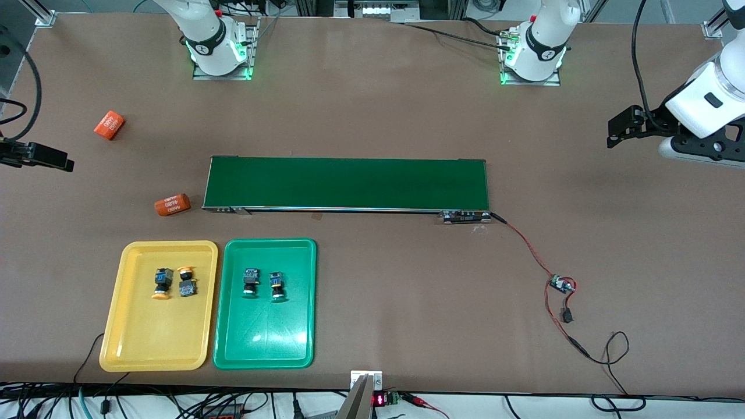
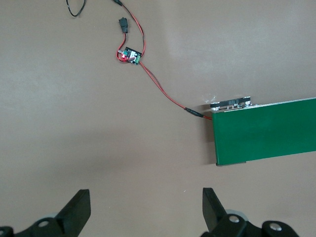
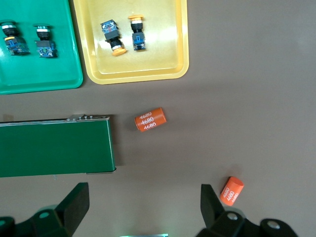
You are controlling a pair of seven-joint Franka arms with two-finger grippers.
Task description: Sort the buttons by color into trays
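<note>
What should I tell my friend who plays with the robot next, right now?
Left gripper: open, holding nothing, over bare table at its own end.
Right gripper: open, holding nothing, over the table near the orange cylinders.
The left arm waits; the right arm is still moving.
Yellow tray holds the two yellow-orange buttons.
Green tray holds the two green buttons.
Conveyor belt carries nothing.
Done: sorting looks finished. Left: seemingly nothing.

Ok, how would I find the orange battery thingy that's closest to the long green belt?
Start at the long dark-green conveyor belt in the middle of the table and go to its end toward the right arm's side. Just off that end's corner nearer the front camera, above the yellow tray, lies a small orange cylinder printed "4680". Its twin lies much farther from the belt and the tray.
</note>
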